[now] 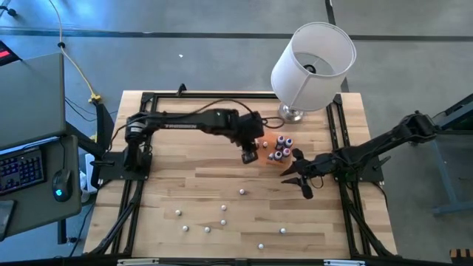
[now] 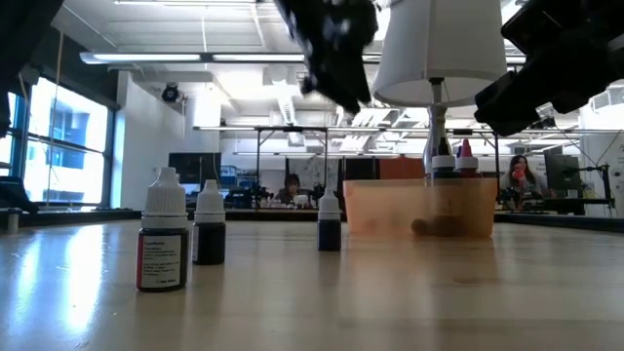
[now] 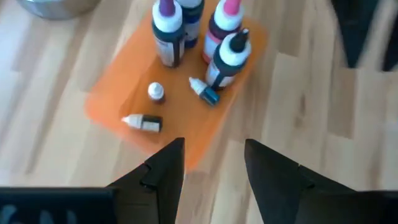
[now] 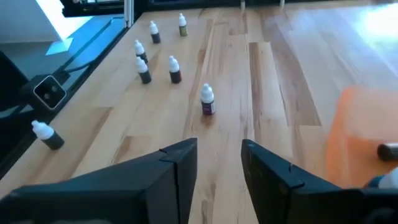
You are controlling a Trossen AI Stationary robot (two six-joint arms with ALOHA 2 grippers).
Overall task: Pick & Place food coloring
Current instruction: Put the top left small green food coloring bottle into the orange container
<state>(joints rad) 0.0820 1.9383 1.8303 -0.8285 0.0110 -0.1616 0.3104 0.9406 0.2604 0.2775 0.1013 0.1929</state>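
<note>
Food coloring bottles, near part of the table: seven or so tiny white-capped bottles stand scattered and well apart on the bare wood, among them one [image 1: 177,213] toward the left and one [image 1: 260,246] at the front edge; a lone bottle [image 1: 243,192] stands closer to the middle. Mid-table: the right gripper [image 1: 301,176] hangs above the wood just beside the orange tray [image 3: 112,99], fingers parted by a narrow gap with nothing between them, and faces the lone bottle [image 4: 208,99]. The left gripper [image 1: 249,155], likewise parted and empty, hovers at the tray's near edge. Inside the tray lie three small bottles, two [image 3: 142,122] on their sides, beside four larger standing bottles [image 3: 168,31]. Far edge: a white-shaded lamp [image 1: 312,63]. Judged step: between placements, with most bottles not yet collected. The next move probably calls for the left gripper to advance, lower over the bottle toward the left and close on its cap or body.
</note>
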